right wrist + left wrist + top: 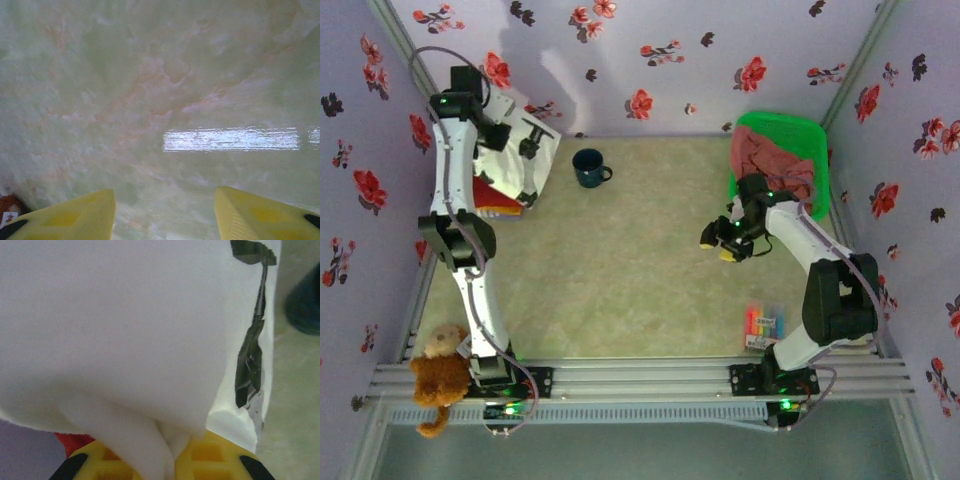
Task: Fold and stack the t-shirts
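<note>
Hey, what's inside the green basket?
Crumpled dusty-pink t-shirts heaped in the green basket. The heap covers its floor, so how many, or anything beneath, can't be told.

The overhead camera looks down on the whole table (pixel 620 290); wrist cameras sit close, left facing the white t-shirt (pixel 125 315), right facing table.

In the left wrist view the white t-shirt (pixel 125 330) runs off the top and left edges and covers the spot where the left gripper (pixel 170 462) pinches it. The red t-shirt (pixel 75 441) peeks out beneath it as a sliver. The dark mug (pixel 305 305) is blurred and cut by the right edge. From above, the pink t-shirts (pixel 775 160) lie bunched in the green basket (pixel 817 170), their number unclear.
</note>
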